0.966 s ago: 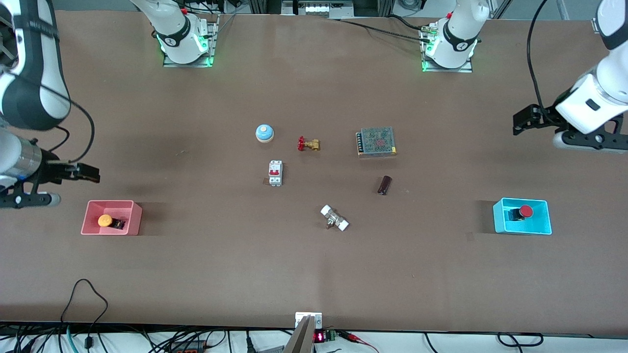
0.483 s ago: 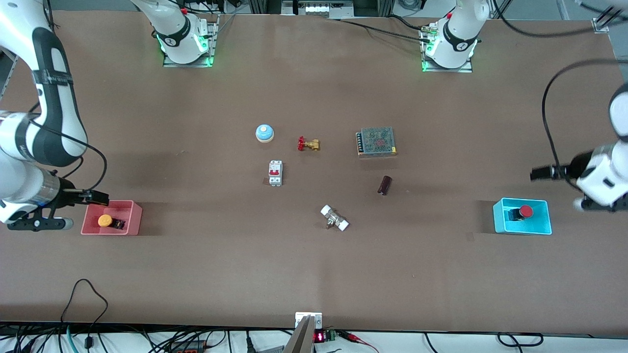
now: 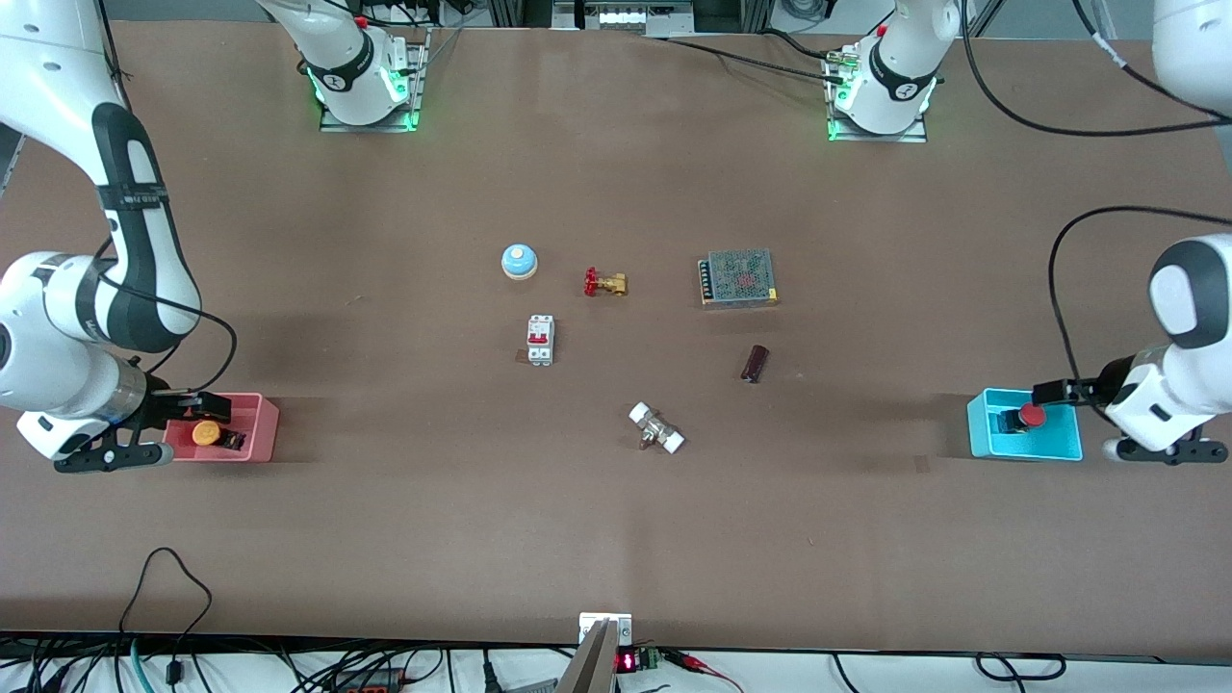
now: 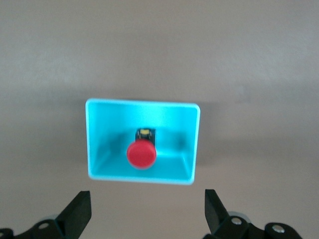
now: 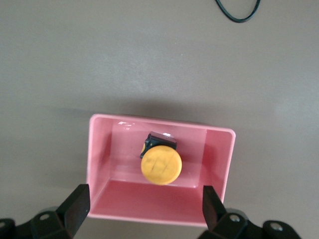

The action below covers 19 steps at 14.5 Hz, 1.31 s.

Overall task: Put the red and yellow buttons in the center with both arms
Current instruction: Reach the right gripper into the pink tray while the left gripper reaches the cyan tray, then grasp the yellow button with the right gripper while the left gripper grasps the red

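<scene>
The yellow button (image 3: 205, 433) lies in the pink tray (image 3: 262, 423) at the right arm's end of the table. In the right wrist view the button (image 5: 160, 164) shows between the tray walls (image 5: 149, 208). My right gripper (image 3: 200, 412) is open and empty, low over that tray's edge (image 5: 146, 209). The red button (image 3: 1032, 415) sits in the cyan tray (image 3: 1059, 449) at the left arm's end. It also shows in the left wrist view (image 4: 141, 154), inside the tray (image 4: 195, 144). My left gripper (image 3: 1049, 393) is open and empty, over the cyan tray's edge (image 4: 147, 216).
The table's middle holds a blue-and-white bell (image 3: 519, 260), a brass valve (image 3: 604, 283), a mesh-topped power supply (image 3: 738, 278), a circuit breaker (image 3: 540, 340), a dark cylinder (image 3: 755, 363) and a white-ended fitting (image 3: 656, 428). A black cable loop (image 3: 173, 577) lies near the front edge.
Both arms have come down and in. The right gripper moved to the pink tray and the left gripper moved to the cyan tray. The buttons have not moved.
</scene>
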Each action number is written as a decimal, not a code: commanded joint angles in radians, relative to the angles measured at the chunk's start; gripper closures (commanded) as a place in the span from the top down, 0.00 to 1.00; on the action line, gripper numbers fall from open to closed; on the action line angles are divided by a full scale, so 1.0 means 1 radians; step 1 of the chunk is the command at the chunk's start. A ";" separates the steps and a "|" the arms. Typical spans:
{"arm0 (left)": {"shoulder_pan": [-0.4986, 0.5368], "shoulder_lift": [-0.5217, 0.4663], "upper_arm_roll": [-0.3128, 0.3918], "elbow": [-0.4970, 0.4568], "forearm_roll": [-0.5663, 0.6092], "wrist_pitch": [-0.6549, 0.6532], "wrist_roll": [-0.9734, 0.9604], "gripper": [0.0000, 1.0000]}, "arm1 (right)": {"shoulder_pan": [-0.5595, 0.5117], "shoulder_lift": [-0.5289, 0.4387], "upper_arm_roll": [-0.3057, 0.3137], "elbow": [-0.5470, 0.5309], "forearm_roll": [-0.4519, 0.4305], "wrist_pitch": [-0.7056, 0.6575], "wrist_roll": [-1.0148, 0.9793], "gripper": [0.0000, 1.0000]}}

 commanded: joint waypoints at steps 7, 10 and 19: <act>0.039 0.051 -0.004 -0.184 0.013 0.339 0.008 1.00 | -0.027 0.084 0.013 0.019 0.005 0.114 -0.056 1.00; 0.039 0.076 -0.004 -0.192 0.012 0.374 0.006 1.00 | -0.027 0.092 0.013 0.019 0.005 0.132 -0.053 1.00; 0.038 0.116 -0.004 -0.201 0.000 0.443 0.006 0.86 | -0.033 0.107 0.013 0.012 0.009 0.131 -0.056 0.84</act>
